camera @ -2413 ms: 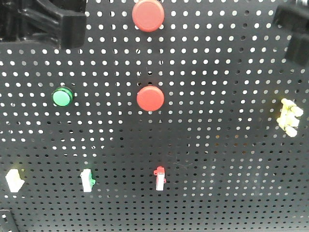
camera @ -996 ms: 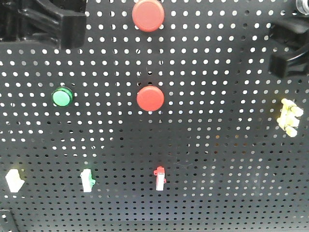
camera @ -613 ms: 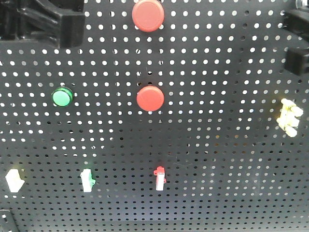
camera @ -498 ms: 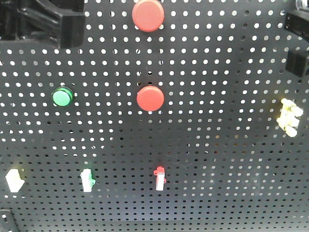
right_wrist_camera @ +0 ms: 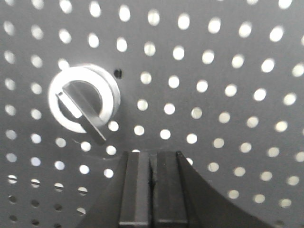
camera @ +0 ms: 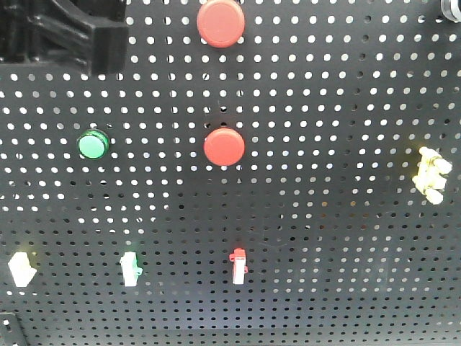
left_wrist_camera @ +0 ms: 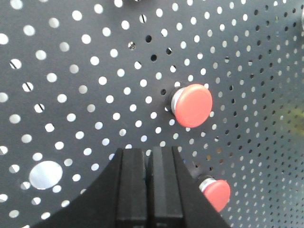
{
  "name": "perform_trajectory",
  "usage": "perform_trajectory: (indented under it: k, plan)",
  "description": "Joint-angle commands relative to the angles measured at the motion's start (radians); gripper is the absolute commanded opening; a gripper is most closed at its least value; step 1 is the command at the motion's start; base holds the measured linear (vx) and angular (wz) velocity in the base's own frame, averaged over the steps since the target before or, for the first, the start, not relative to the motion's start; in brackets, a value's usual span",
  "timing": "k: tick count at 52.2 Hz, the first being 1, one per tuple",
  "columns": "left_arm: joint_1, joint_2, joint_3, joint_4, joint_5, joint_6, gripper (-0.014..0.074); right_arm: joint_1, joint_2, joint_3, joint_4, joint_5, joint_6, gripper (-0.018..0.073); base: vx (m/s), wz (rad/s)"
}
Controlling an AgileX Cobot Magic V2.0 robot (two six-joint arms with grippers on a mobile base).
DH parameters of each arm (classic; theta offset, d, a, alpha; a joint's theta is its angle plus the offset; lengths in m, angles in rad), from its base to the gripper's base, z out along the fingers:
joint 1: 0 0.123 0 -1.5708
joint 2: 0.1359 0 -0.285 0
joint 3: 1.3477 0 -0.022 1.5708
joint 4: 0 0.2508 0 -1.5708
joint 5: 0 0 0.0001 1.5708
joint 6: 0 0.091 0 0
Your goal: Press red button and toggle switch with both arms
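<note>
The left gripper (left_wrist_camera: pixel 148 159) rises from the bottom centre of its wrist view with both black fingers pressed flat together and nothing between them. Just above and to the right of its tips a red button (left_wrist_camera: pixel 192 105) stands out from the dark pegboard (left_wrist_camera: pixel 71 71), apart from the fingers. A second red button (left_wrist_camera: pixel 216 194) sits at the lower right, beside the gripper's flank.

The right gripper (right_wrist_camera: pixel 152 159) is likewise closed tight on nothing. A white-ringed switch (right_wrist_camera: pixel 83 105) with a grey lever slanting across it lies to the upper left of its tips, near but not touching.

In the front view the left arm (camera: pixel 65 36) is a blocky black shape in the upper left corner. The two red buttons are at top centre (camera: pixel 221 21) and mid-frame (camera: pixel 224 146), with a green button (camera: pixel 94 144) to the left and a yellow fitting (camera: pixel 431 175) at the right edge. Along the bottom stand three small toggles: cream (camera: pixel 21 269), green (camera: pixel 130 269) and red (camera: pixel 238 265).
</note>
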Motion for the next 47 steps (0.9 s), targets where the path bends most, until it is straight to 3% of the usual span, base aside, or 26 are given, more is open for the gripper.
perform_trajectory:
  k: [1, 12, 21, 37, 47]
  plan:
    - [-0.005, -0.02, -0.031, 0.037, -0.064, -0.009, 0.0001, -0.007, -0.032, -0.034, -0.013, -0.068, -0.002, 0.0, 0.0, 0.0]
    - [-0.005, -0.02, -0.031, 0.036, -0.062, -0.014, 0.0001, -0.007, -0.081, -0.034, -0.017, 0.05, -0.003, 0.0, 0.0, 0.0]
    - [-0.005, -0.02, -0.031, 0.051, -0.001, -0.104, 0.0001, -0.007, -0.137, -0.034, -0.016, 0.136, -0.003, 0.0, 0.0, 0.0]
    - [-0.004, -0.055, -0.005, 0.33, 0.324, -0.202, 0.0001, -0.007, -0.264, -0.033, -0.005, 0.297, -0.003, 0.0, 0.0, 0.0]
    - [-0.004, -0.209, 0.207, 0.341, 0.33, -0.254, 0.0001, -0.007, -0.328, -0.033, -0.001, 0.353, -0.003, 0.0, 0.0, 0.0]
